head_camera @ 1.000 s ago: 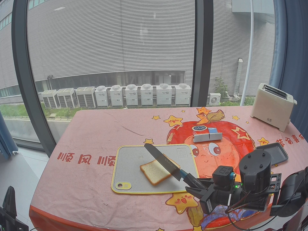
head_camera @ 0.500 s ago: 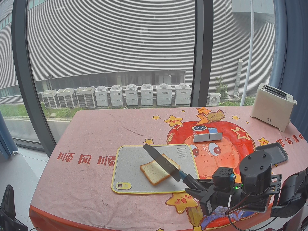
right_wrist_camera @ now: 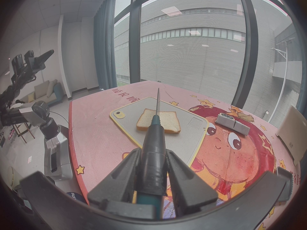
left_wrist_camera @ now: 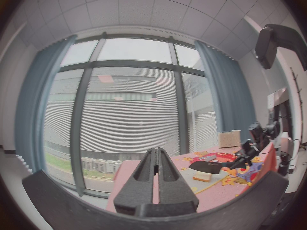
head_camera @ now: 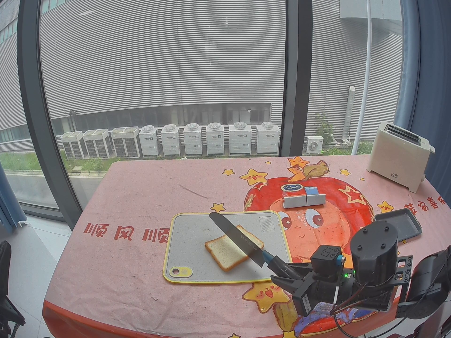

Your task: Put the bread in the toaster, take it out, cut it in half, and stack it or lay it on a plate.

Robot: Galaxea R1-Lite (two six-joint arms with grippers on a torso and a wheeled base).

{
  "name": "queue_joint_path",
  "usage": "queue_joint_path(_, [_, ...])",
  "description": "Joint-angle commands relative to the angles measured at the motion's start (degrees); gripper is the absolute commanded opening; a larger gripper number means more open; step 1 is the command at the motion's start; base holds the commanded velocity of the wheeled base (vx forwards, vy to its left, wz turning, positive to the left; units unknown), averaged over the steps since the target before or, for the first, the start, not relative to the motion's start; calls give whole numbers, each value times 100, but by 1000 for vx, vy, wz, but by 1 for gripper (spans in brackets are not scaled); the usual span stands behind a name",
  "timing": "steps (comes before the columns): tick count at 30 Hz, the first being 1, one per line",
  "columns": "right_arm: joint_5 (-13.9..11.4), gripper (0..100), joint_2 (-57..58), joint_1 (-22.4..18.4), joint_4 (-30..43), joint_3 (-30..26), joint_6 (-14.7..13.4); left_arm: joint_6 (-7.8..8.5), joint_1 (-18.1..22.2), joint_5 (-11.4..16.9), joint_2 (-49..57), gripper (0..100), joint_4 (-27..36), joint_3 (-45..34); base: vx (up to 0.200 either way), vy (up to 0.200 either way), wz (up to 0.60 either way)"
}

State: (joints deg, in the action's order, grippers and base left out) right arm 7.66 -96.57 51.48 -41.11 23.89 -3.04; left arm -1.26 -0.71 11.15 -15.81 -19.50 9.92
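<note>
One slice of bread (head_camera: 229,253) lies flat on the grey, yellow-rimmed cutting board (head_camera: 188,240). My right gripper (head_camera: 287,278) is at the board's near right corner, shut on the handle of a black knife (head_camera: 237,236). The blade runs diagonally over the slice, edge down; I cannot tell whether it touches. In the right wrist view the knife (right_wrist_camera: 157,104) points straight across the bread (right_wrist_camera: 158,120), held in the gripper (right_wrist_camera: 153,151). My left gripper (left_wrist_camera: 156,150) is shut and empty, off the table's left side. From there the bread (left_wrist_camera: 202,176) is far off.
A cream toaster (head_camera: 399,155) stands at the table's far right corner. A dark rectangular plate (head_camera: 399,224) lies right of the board, behind my right arm. A small grey knife holder (head_camera: 304,198) sits beyond the board. The pink cloth left of the board is bare.
The knife has shifted slightly left and down over the bread. The left arm at the lower left edge has moved farther out of the head view.
</note>
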Motion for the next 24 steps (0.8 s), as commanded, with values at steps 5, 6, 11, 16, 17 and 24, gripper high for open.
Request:
queue_joint_path(5, [-1,0,-19,2,6,-8,5,-15,36,1064,-1390,0,-97,519,0,0,0])
queue_joint_path(6, [-1,0,-19,2,6,-8,5,-15,36,1064,-1390,0,-97,519,0,0,0])
queue_joint_path(11, [-1,0,-19,20,6,-8,5,11,9,1143,-2005,0,-133,757,0,0,0])
queue_joint_path(16, [-1,0,-2,55,6,-8,-4,29,0,1407,-2471,0,-133,1056,0,0,0])
queue_joint_path(17, [-1,0,-11,55,6,-16,-4,38,0,1477,-2567,0,-133,1126,0,0,0])
queue_joint_path(24, [-1,0,7,55,6,-8,-13,29,0,1723,-3437,0,-343,1688,0,0,0])
